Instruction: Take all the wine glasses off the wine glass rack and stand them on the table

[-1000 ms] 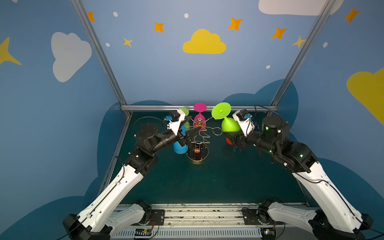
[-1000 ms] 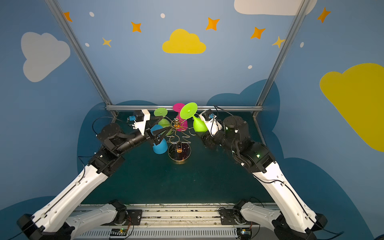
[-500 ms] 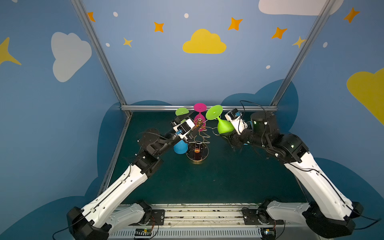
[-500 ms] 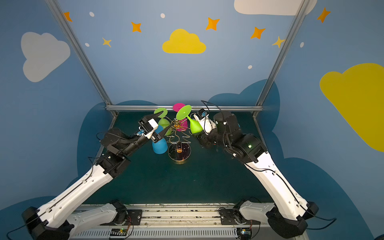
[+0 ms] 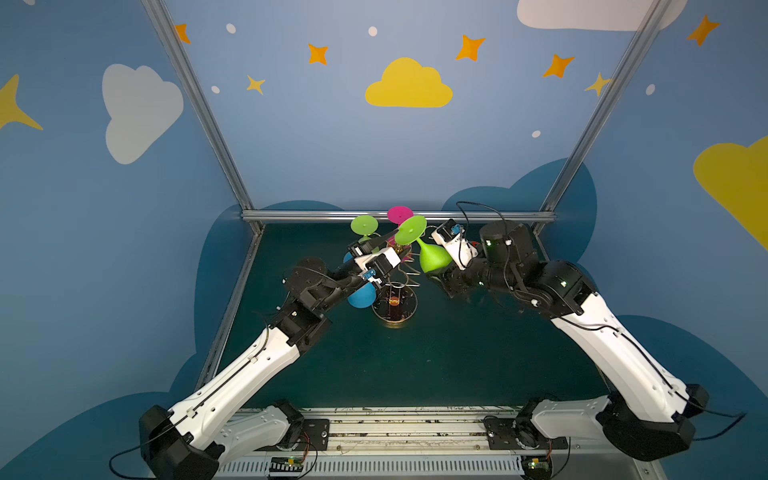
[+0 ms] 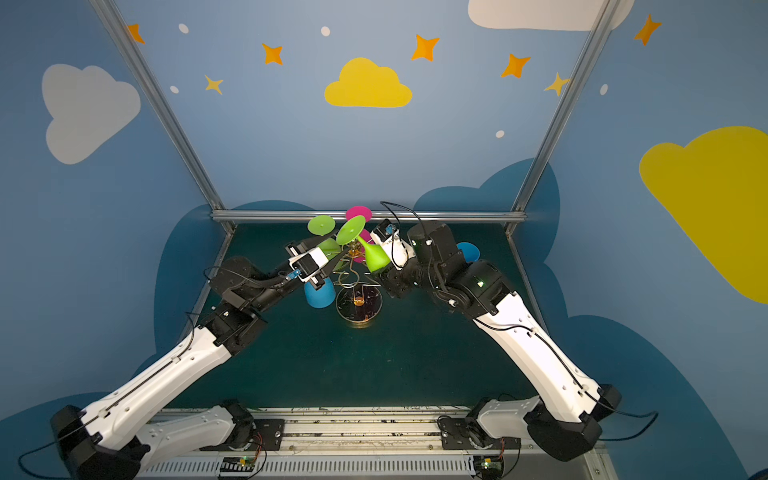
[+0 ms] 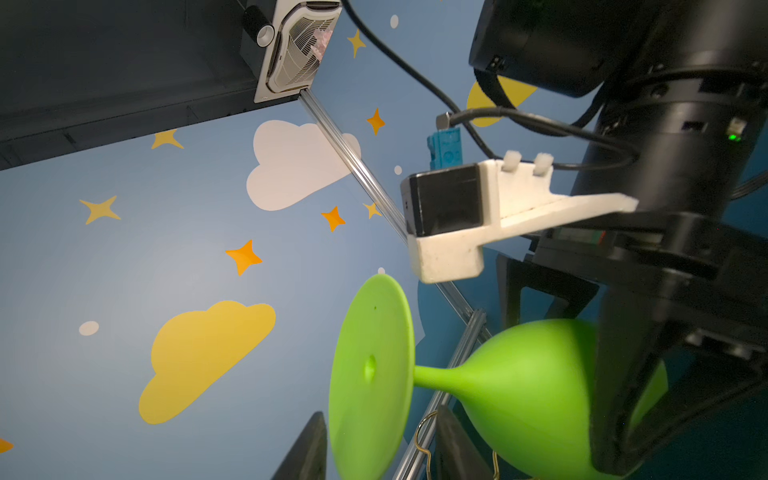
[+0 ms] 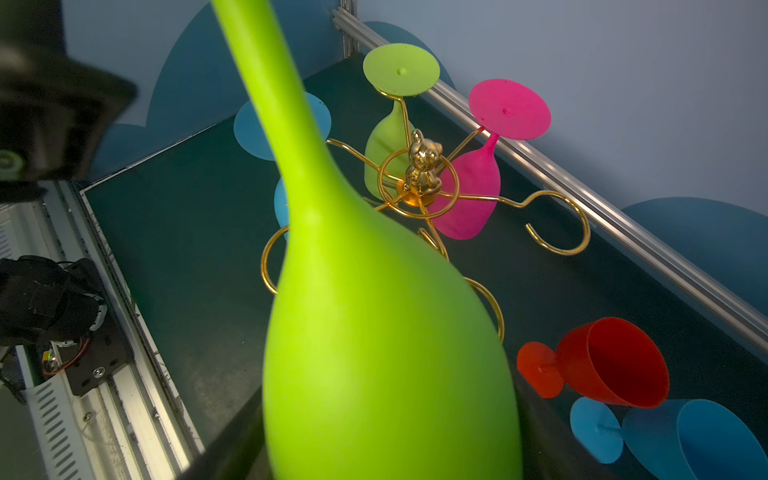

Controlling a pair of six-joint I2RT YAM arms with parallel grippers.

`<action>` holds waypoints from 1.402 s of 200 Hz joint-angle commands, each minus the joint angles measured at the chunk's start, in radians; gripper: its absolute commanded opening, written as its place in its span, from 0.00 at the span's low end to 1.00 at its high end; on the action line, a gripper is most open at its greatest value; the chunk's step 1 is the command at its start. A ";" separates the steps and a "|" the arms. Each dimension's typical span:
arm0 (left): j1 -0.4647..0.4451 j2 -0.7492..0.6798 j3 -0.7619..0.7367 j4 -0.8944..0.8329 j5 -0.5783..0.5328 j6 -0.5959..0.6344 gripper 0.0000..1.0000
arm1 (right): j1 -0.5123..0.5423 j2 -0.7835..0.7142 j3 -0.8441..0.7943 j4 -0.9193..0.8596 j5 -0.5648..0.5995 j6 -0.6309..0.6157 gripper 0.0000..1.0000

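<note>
The left arm (image 5: 249,374) and right arm (image 5: 623,357) are alike: long white shells with small holes, a thin black cable (image 5: 611,328) clipped along each, and bulky black joints (image 5: 307,286) at shoulder and elbow. Black base plates (image 5: 311,428) fix them to a pale slotted rail (image 5: 399,432) along the near edge. A small green light (image 5: 563,284) glows on the right forearm. Each wrist bears a white printed bracket (image 7: 519,216) with a square black camera block (image 7: 444,199) and blue connector (image 7: 444,147); the left claw (image 7: 380,415) and right claw (image 5: 442,272) are black.
</note>
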 commanded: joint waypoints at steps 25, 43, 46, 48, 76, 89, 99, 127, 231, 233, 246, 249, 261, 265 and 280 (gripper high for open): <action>-0.009 0.000 0.012 -0.003 0.000 0.032 0.21 | 0.013 0.021 0.042 -0.021 -0.021 0.019 0.00; -0.011 0.001 0.011 -0.004 -0.001 0.036 0.16 | 0.015 0.027 0.049 -0.028 -0.027 0.019 0.01; -0.010 0.000 0.010 -0.003 -0.001 0.037 0.15 | 0.016 0.027 0.050 -0.029 -0.028 0.019 0.01; -0.011 0.000 0.010 -0.002 -0.001 0.037 0.14 | 0.017 0.028 0.052 -0.031 -0.028 0.021 0.01; -0.014 -0.004 0.006 -0.002 -0.011 0.042 0.08 | 0.018 0.033 0.059 -0.031 -0.045 0.025 0.06; -0.014 -0.006 0.003 0.001 -0.019 0.040 0.05 | 0.018 0.029 0.058 -0.023 -0.052 0.030 0.10; -0.015 -0.011 -0.001 0.010 -0.031 0.032 0.03 | 0.017 0.028 0.057 -0.017 -0.058 0.030 0.12; -0.015 -0.026 -0.011 0.014 -0.072 0.005 0.03 | 0.014 0.021 0.058 0.002 -0.089 0.045 0.21; -0.015 -0.058 -0.048 -0.036 -0.298 -0.263 0.03 | -0.147 -0.175 -0.144 0.442 -0.417 0.268 0.85; -0.015 -0.057 -0.047 -0.040 -0.303 -0.268 0.03 | -0.151 -0.179 -0.147 0.452 -0.423 0.275 0.85; -0.014 -0.052 -0.040 -0.065 -0.330 -0.304 0.03 | -0.179 -0.210 -0.177 0.508 -0.453 0.310 0.85; -0.015 -0.052 -0.039 -0.070 -0.332 -0.313 0.03 | -0.185 -0.217 -0.183 0.518 -0.458 0.317 0.85; -0.014 -0.052 -0.027 -0.099 -0.344 -0.362 0.03 | -0.210 -0.248 -0.211 0.544 -0.466 0.340 0.85; -0.014 -0.052 -0.021 -0.111 -0.352 -0.381 0.03 | -0.219 -0.260 -0.221 0.550 -0.466 0.346 0.85; -0.013 -0.051 0.004 -0.166 -0.371 -0.450 0.03 | -0.256 -0.305 -0.257 0.559 -0.465 0.362 0.85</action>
